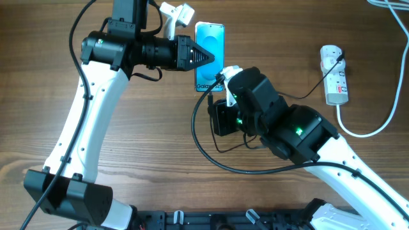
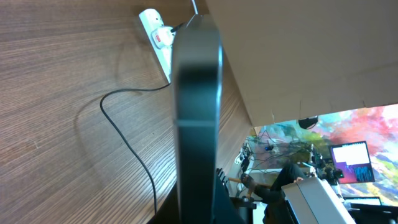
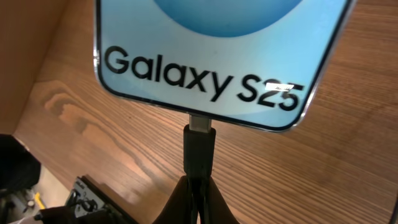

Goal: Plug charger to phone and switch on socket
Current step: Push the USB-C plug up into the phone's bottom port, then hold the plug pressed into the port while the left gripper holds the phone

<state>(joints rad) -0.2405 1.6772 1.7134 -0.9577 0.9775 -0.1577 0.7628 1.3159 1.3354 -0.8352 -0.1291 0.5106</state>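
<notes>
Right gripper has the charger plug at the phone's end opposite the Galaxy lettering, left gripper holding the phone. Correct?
Not quite: the charger plug meets the phone at the end that carries the Galaxy lettering, as the right wrist view shows. The right gripper does hold the plug, and the left gripper holds the phone.

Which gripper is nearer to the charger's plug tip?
Right. The right gripper holds the charger just behind its tip; the left gripper clamps the phone farther up its side.

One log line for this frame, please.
left gripper: gripping phone | right gripper: charger plug at phone port | socket: untouched
</notes>
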